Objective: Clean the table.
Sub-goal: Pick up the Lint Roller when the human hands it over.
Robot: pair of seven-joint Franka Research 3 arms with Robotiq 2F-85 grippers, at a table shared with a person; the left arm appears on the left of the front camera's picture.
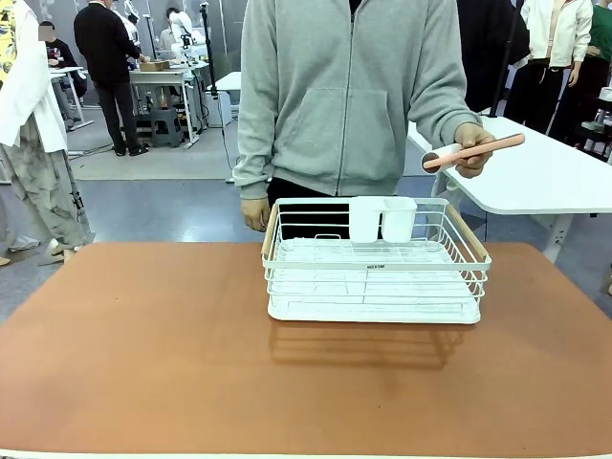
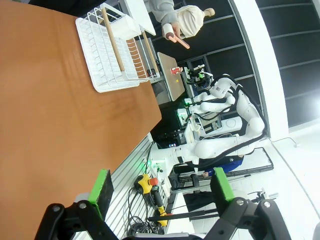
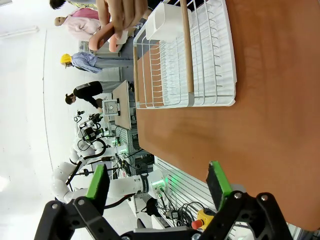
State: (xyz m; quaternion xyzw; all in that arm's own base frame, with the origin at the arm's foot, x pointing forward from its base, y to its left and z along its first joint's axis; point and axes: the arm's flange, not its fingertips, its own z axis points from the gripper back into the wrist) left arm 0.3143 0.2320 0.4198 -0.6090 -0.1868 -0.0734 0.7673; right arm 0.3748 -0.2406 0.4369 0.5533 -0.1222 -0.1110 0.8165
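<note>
The table (image 1: 143,354) has a reddish-brown top and a white wire rack (image 1: 373,263) stands on it toward the far side. A person in a grey hoodie stands behind the rack and holds a pink-handled tool with a white end (image 1: 473,151) in one hand, above the table's far right corner. My left gripper (image 2: 161,187) is open past the table's edge (image 2: 50,115), with nothing between its green pads. My right gripper (image 3: 158,182) is also open and holds nothing, off the table's edge (image 3: 260,130). The rack (image 2: 107,50) (image 3: 192,55) lies far ahead of both.
Two white cups (image 1: 381,218) hang at the rack's back rail. A glossy white table (image 1: 545,177) stands behind on the right. Other people and workbenches are farther back. Cables and a red stop button (image 2: 152,181) lie beyond the table's side.
</note>
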